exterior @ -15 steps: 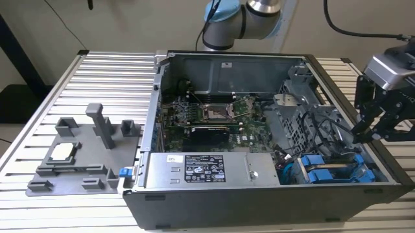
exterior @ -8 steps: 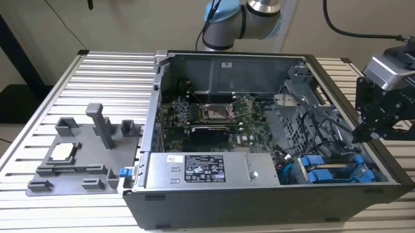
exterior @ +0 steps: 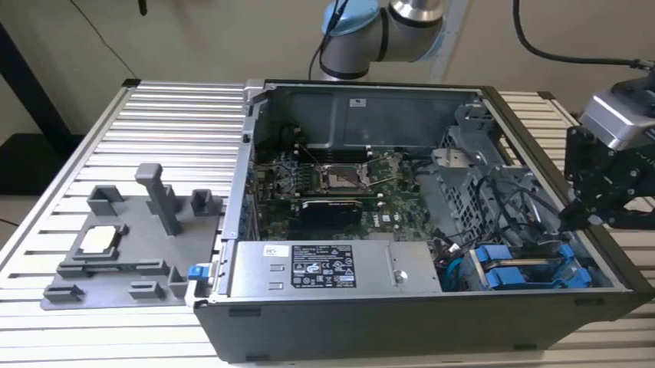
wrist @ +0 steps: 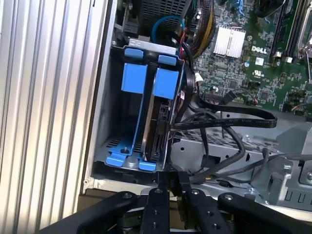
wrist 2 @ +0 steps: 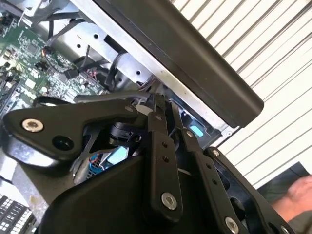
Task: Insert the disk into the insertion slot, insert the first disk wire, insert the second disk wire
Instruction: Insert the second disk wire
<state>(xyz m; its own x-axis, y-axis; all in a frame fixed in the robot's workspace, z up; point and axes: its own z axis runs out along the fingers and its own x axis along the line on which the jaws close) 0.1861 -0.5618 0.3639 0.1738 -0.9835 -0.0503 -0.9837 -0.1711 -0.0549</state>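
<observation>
The gripper (wrist: 171, 179) hangs over the right, near corner of the open computer case (exterior: 409, 330), just above the drive cage (wrist: 112, 168). Both wrist views show its fingers (wrist 2: 157, 127) drawn almost together. I cannot make out whether they pinch something thin. The disk (wrist: 160, 124) already stands in its insertion slot (wrist: 170, 48), clipped in its blue carrier, directly below the fingertips. From this I judge the first step done and the wire work in hand. No plug can be seen seated at the disk's exposed edge. That step calls for a plug held square to this edge and pushed straight in, with the loose leads kept out of the way. By count there is one gripper, one cage and one disk. There are two blue carriers. The second carrier (wrist: 134, 78) sits just beside the first, on the side nearer the case wall. Several black wires (wrist: 229, 121) loop from the cage toward the circuit board (wrist: 263, 48), too tangled to number. In the exterior view, one grey power box (exterior: 317, 268) with a white label lies along the near edge. One grey holder block (exterior: 123, 238) rests on the bench (exterior: 153, 123), well apart on the exterior view's left.
</observation>
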